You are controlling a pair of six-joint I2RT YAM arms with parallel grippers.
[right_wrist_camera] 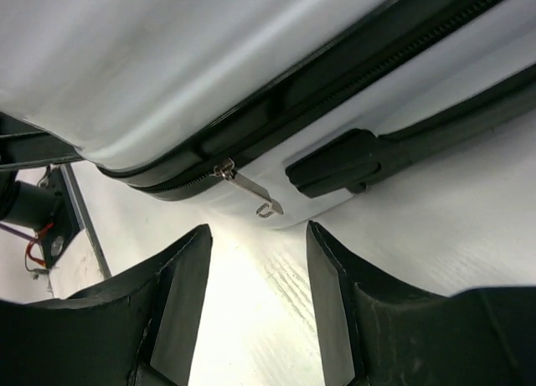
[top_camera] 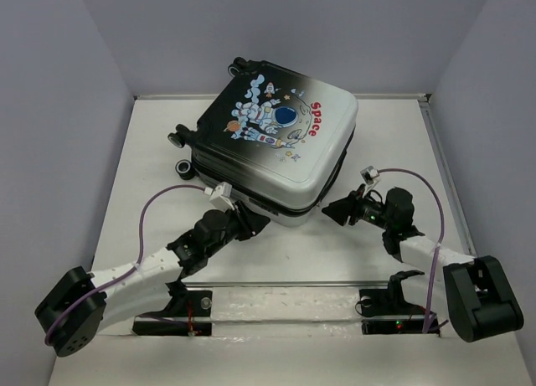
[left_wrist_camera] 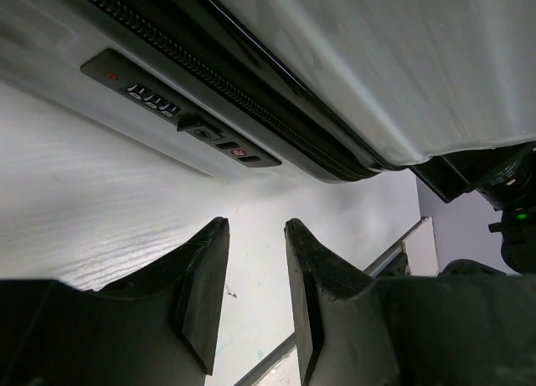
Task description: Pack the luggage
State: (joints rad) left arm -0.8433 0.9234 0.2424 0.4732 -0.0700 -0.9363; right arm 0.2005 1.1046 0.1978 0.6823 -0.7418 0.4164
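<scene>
Your left gripper [top_camera: 251,221] has its jaws parted with nothing between them, only bare white table [top_camera: 151,151] showing through the gap. Just ahead of those jaws and above them runs the side wall of the luggage [top_camera: 276,143], the small hard-shell suitcase with the cartoon astronaut and red "Space" print. It lies flat on the table with its shells shut and the print facing up. In your left wrist view, the combination lock [left_wrist_camera: 180,110] sits ahead and to the left of the jaw gap, with the dark zipper [left_wrist_camera: 251,101] running along the shell beyond it. The fingertips are near the suitcase but not touching it.

Your right gripper [top_camera: 331,208] also stands with its jaws apart and holds nothing. Ahead of its gap, slightly above, a metal zipper pull [right_wrist_camera: 249,189] hangs from the seam of the suitcase, clear of both fingers. A black plastic piece [right_wrist_camera: 352,162] on the shell lies ahead of the right-hand finger. The wheels [top_camera: 182,151] are at the left end of the suitcase.
</scene>
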